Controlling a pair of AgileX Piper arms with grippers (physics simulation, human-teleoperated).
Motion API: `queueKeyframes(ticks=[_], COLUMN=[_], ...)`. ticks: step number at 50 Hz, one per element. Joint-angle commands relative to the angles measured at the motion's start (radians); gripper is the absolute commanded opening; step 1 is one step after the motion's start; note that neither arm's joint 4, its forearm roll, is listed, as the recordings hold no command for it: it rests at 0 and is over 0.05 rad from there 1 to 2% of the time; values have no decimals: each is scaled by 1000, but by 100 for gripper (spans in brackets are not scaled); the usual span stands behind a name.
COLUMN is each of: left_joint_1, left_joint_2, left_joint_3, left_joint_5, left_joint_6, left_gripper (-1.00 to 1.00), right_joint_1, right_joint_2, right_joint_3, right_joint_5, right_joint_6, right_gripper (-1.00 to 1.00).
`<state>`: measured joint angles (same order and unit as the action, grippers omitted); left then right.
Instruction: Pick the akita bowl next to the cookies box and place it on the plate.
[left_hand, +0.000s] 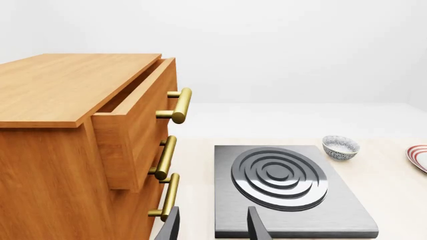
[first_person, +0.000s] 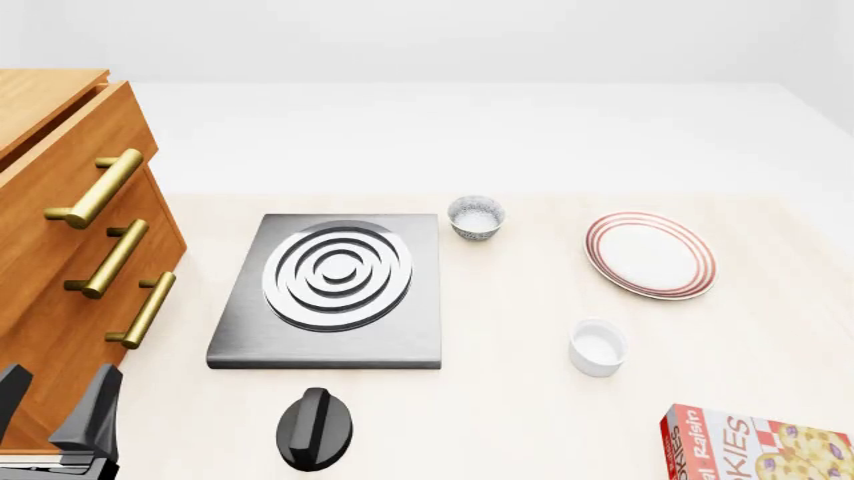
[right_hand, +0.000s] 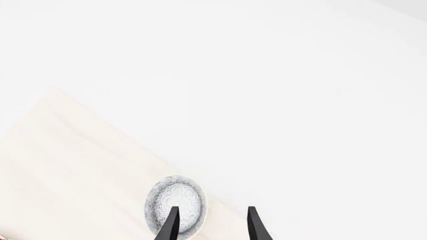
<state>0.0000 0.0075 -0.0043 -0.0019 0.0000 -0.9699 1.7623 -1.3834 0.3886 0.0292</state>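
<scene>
Both end effectors, left (left_hand: 213, 227) and right (right_hand: 212, 225), gape empty; a small grey-patterned round bowl (right_hand: 175, 204) lies well away from the right fingers.

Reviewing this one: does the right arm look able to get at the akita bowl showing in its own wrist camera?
Probably yes. The right gripper is open and the akita bowl lies well beyond its fingertips with nothing between. The bowl sits off-centre, behind one finger, so a small sideways correction seems needed.

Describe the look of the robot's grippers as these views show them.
The left gripper shows two slim, dark, blade-like fingers tapering to points; in the front view its fingers look dark grey and blocky. The right gripper has matching black tapered fingers. No cables or markings are visible, and the arms themselves are out of frame.
</scene>
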Motion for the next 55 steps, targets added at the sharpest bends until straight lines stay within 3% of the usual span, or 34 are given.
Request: queueKeyframes(ticks=[1,15,55], left_joint_1=[0,0,0], left_joint_2=[0,0,0], left_joint_3=[0,0,0], left_joint_5=[0,0,0], left_joint_6=[0,0,0], left_gripper=[100,100,100], right_joint_1=[9,7,21], right_joint_2=[57,143,251], right_joint_3=[1,64,64], right_joint_5=[-32,-145,-226], right_joint_6=[2,-55,-83], right_gripper=[100,100,100])
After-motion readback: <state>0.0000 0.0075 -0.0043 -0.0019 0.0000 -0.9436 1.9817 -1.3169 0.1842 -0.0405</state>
